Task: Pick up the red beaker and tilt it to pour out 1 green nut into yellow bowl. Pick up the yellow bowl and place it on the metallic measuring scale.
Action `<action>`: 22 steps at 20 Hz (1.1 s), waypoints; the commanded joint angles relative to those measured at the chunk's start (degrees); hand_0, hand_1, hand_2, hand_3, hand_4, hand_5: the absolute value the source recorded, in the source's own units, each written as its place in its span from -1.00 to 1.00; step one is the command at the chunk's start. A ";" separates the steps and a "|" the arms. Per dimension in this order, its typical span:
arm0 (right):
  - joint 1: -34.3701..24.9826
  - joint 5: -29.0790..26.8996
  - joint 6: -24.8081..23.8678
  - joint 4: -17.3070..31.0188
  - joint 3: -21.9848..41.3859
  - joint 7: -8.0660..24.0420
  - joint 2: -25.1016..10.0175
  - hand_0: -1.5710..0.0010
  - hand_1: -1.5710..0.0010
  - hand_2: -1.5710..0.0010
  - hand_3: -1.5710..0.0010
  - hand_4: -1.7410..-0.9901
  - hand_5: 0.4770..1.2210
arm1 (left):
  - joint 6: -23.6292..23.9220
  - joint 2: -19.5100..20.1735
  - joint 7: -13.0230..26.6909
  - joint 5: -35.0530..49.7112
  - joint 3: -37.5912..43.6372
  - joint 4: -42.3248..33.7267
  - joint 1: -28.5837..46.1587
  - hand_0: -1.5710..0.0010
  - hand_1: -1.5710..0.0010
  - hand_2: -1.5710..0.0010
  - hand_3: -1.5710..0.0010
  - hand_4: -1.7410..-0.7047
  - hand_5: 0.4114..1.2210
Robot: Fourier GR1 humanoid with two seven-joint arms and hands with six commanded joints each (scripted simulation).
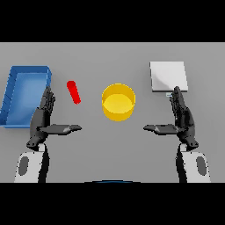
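Two hands open, holding nothing | left hand (43,119) just below-left of red beaker (73,92) | right hand (181,117) right of yellow bowl (118,102), below scale (168,76)

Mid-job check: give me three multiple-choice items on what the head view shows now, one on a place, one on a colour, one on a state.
1. Where does the red beaker lie?
A. between the blue tray and the yellow bowl
B. on the scale
C. in the bowl

2. What colour is the tray at the table's left side?
A. green
B. blue
C. white

3. How are the left hand and right hand?
A. both open, holding nothing
B. left shut on the beaker
C. right shut on the bowl

Answers: 1 A, the beaker lies right of the tray and left of the bowl; 2 B, its walls are blue; 3 A, straight fingers, nothing held.
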 commanded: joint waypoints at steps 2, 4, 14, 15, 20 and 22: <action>-0.18 0.16 -0.22 0.10 0.17 0.08 0.23 1.00 1.00 1.00 1.00 0.78 -0.73 | 0.01 -0.05 -0.14 -0.01 -0.11 -0.20 0.27 1.00 1.00 1.00 1.00 0.16 -0.39; -0.44 0.48 -0.49 0.28 0.42 0.20 0.57 1.00 1.00 1.00 1.00 0.78 -0.73 | -0.04 -0.11 -0.26 -0.07 -0.29 -0.53 0.69 1.00 1.00 1.00 1.00 0.16 -0.39; 4.13 15.32 -3.70 -6.41 7.57 -4.40 -3.40 1.00 1.00 1.00 1.00 0.66 -0.67 | -1.78 4.10 4.39 -7.99 -7.55 -12.56 7.81 1.00 1.00 1.00 1.00 0.16 -0.40; 3.96 15.00 -3.37 -6.54 7.49 -4.38 -3.57 1.00 1.00 1.00 1.00 0.62 -0.65 | -1.49 3.85 5.31 -8.55 -7.60 -11.03 6.90 1.00 1.00 1.00 1.00 0.17 -0.41; 3.36 12.61 -1.53 -6.82 7.58 -4.68 -2.95 1.00 1.00 1.00 1.00 0.45 -0.60 | -1.67 3.64 5.77 -7.84 -5.52 -2.72 0.56 1.00 1.00 1.00 1.00 0.13 -0.42; 4.46 12.19 -1.14 -7.79 7.55 -5.17 -3.20 1.00 1.00 1.00 1.00 0.40 -0.59 | -2.05 3.97 3.14 -7.16 -3.94 2.29 -2.57 1.00 1.00 1.00 1.00 0.09 -0.41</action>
